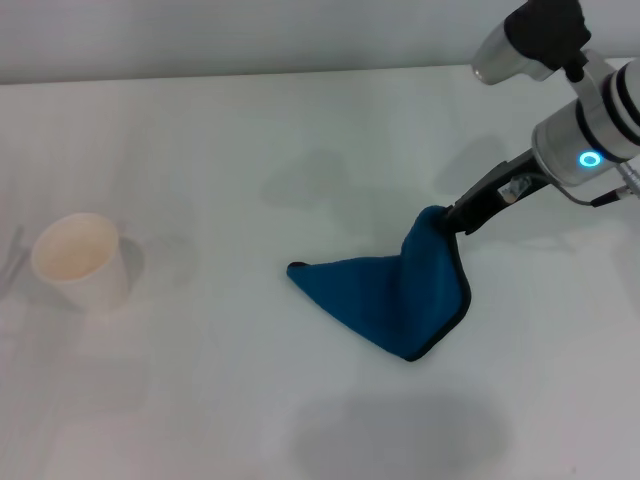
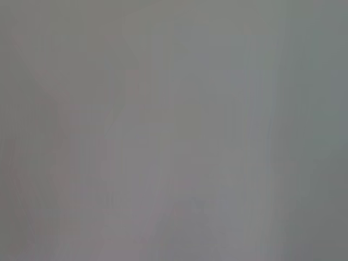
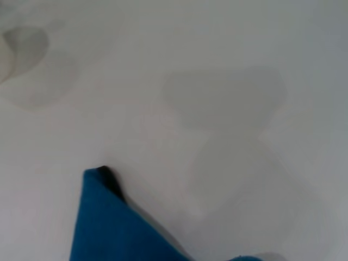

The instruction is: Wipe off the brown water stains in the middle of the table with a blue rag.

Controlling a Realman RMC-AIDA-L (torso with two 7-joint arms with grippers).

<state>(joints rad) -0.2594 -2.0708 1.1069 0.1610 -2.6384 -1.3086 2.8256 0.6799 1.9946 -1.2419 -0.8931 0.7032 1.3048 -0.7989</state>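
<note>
Right arm reaching in from upper right, wrist angled down toward table centre. Right gripper (image 1: 452,217) clamped on corner of cloth (image 1: 395,290). Left arm not visible.

White paper cup (image 1: 80,262), upright and open-mouthed, standing toward the left of the scene. Its interior appears pale cream. A soft grey shadow falls just beside it.

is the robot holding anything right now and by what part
Yes. The right gripper is shut on the blue rag, pinching one raised corner while the rest drapes down onto the table. The left gripper is not in view.
</note>
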